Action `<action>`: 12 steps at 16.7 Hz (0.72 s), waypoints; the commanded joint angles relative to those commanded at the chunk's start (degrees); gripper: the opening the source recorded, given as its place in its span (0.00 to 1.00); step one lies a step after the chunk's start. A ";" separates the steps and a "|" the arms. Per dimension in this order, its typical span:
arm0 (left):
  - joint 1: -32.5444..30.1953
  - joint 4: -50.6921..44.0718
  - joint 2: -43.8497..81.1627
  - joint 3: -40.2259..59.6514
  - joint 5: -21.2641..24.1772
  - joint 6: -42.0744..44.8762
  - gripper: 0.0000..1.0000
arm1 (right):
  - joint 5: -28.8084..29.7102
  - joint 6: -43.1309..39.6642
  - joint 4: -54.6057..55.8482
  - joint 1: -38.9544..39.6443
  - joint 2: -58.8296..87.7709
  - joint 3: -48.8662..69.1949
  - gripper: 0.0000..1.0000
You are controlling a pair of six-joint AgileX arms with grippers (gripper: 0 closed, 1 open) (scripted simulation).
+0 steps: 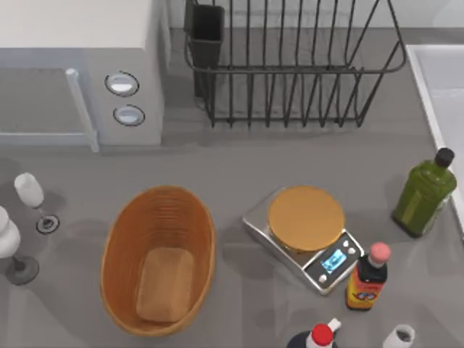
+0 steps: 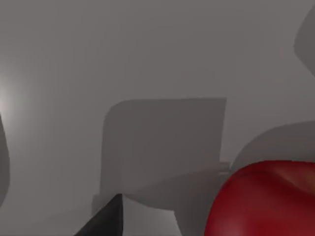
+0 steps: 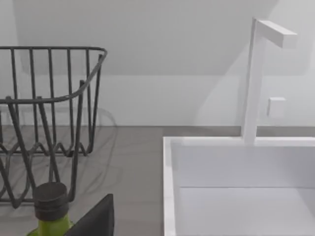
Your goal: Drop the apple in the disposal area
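The wicker basket (image 1: 158, 259), the disposal area, is seen from above on the grey worktop (image 1: 239, 163), left of centre, with a tan pad (image 1: 165, 284) lying at its bottom. Just to its right stands a steel kitchen scale (image 1: 306, 235) with a round tan top. A black wire dish rack (image 1: 290, 65) is set at the back, a microwave (image 1: 80, 69) at the back left, and a white sink (image 3: 236, 187) at the right edge. Two wine glasses (image 1: 29, 190) stand at the left edge, a green bottle (image 1: 425, 194) at the right, and a small red-capped bottle (image 1: 368, 275) near the scale.

The apple (image 2: 263, 201) is seen in the left wrist view as a glossy deep-red form close to the camera. It appears to be at the left gripper, though whether it is gripped cannot be told. A dark finger edge (image 2: 101, 221) is visible beside it.

In the right wrist view the rack, the green bottle's cap and the sink are faced. Whether the right gripper is open or closed cannot be told.
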 joint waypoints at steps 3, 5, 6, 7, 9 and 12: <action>-0.02 0.03 0.03 0.00 0.00 -0.01 1.00 | 0.00 0.00 0.00 0.00 0.00 0.00 1.00; -0.02 0.03 0.03 0.00 0.00 -0.01 0.85 | 0.00 0.00 0.00 0.00 0.00 0.00 1.00; -0.02 0.03 0.03 0.00 0.00 -0.01 0.77 | 0.00 0.00 0.00 0.00 0.00 0.00 1.00; -0.02 0.03 0.03 0.00 0.00 -0.01 0.70 | 0.00 0.00 0.00 0.00 0.00 0.00 1.00; -0.02 0.03 0.03 0.00 0.00 -0.01 0.55 | 0.00 0.00 0.00 0.00 0.00 0.00 1.00; -0.02 0.03 0.03 0.00 0.00 -0.01 0.32 | 0.00 0.00 0.00 0.00 0.00 0.00 1.00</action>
